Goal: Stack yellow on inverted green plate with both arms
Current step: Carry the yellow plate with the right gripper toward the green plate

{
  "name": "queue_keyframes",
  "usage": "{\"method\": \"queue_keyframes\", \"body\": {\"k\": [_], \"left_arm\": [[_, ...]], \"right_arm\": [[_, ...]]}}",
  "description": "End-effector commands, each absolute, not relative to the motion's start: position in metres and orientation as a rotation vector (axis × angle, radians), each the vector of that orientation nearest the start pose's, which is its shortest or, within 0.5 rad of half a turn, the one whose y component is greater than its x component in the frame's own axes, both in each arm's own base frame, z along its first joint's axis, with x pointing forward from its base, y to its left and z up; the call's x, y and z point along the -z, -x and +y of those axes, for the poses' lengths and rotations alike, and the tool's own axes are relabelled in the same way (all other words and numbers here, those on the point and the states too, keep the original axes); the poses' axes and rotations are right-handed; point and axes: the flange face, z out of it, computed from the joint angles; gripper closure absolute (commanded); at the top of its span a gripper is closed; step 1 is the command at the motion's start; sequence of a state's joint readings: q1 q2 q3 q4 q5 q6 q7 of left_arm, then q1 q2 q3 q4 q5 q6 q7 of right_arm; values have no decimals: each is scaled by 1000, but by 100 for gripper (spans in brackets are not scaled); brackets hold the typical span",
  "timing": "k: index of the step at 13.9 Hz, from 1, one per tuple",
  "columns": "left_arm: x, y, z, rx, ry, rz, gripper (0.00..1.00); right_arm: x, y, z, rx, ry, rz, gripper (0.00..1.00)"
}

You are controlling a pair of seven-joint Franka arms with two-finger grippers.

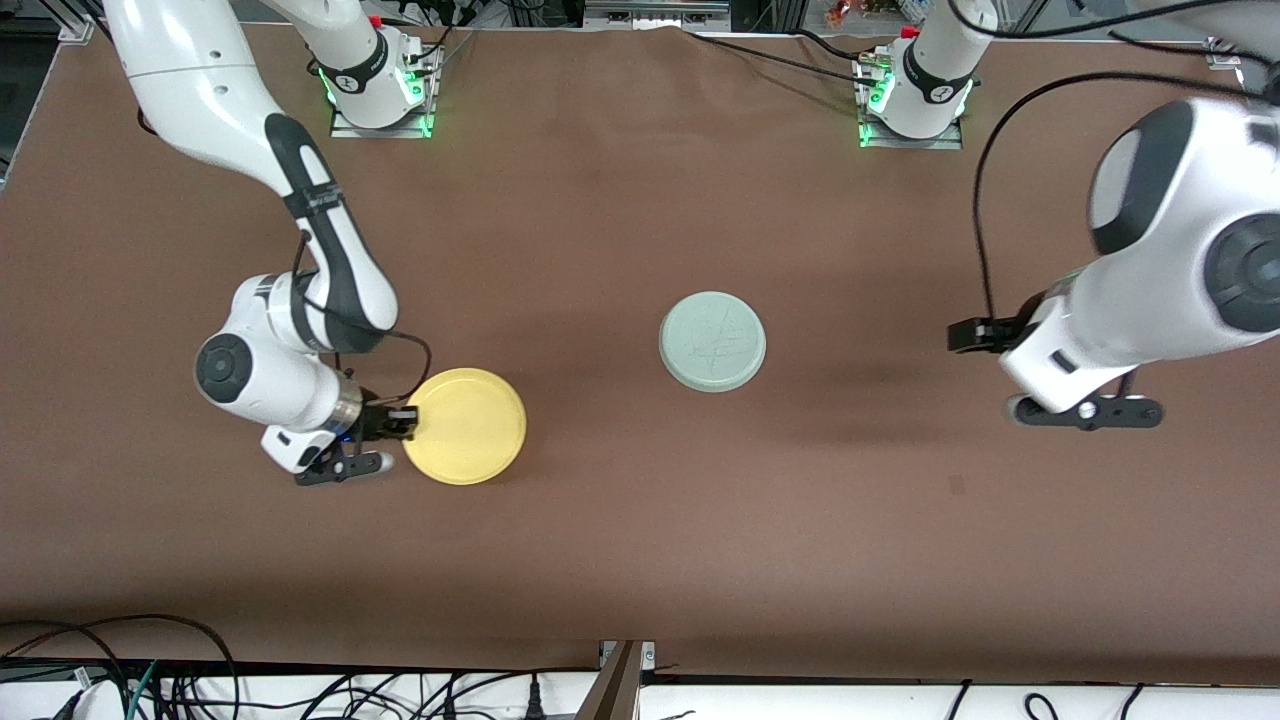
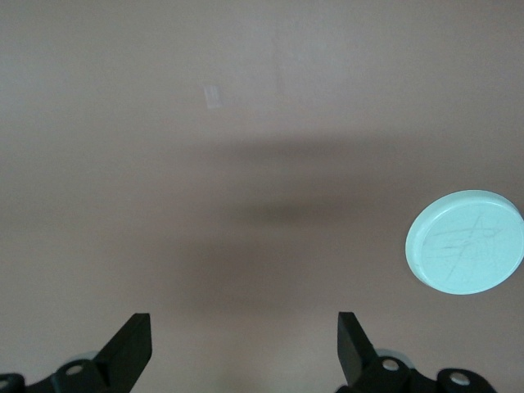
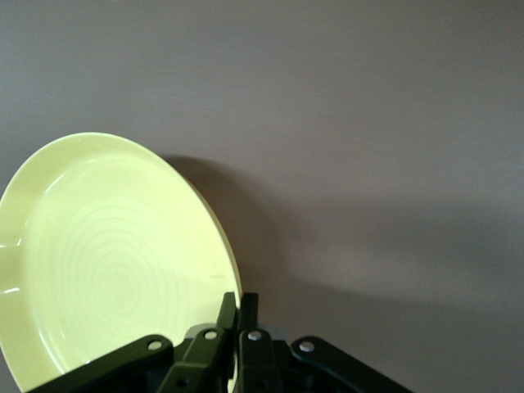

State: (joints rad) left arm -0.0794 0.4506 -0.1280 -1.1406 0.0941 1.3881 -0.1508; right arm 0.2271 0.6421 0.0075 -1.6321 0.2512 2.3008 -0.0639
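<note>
Yellow plate (image 1: 465,426) sits lowest in my front view, toward the right arm's end of the table (image 1: 640,520), and my right tool (image 1: 403,421) is clamped on its rim; the right wrist view shows the fingers (image 3: 237,315) pinched together on that edge (image 3: 123,270). I see the green plate (image 1: 712,340) upside down near the table's middle, flat underside up, well apart from the yellow one. My left tool (image 2: 246,344) is in motion with fingers spread wide over bare table toward the left arm's end.
</note>
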Motion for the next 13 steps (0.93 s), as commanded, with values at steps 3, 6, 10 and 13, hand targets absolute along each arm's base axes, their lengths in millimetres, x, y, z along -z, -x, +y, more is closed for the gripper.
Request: {"method": "queue_keyframes", "body": {"k": [3, 6, 10, 13], "left_arm": [[-565, -602, -49, -60, 3065, 309, 0], [-579, -587, -25, 190, 3048, 318, 0], [-580, -572, -6, 41, 3069, 202, 0], [-583, -571, -6, -19, 3090, 173, 0]], "right_arm": [[-282, -633, 276, -86, 2851, 52, 100], [-284, -587, 357, -85, 2842, 171, 100], [-280, -522, 426, -51, 2812, 245, 100], [-259, -466, 470, 12, 2773, 248, 100]]}}
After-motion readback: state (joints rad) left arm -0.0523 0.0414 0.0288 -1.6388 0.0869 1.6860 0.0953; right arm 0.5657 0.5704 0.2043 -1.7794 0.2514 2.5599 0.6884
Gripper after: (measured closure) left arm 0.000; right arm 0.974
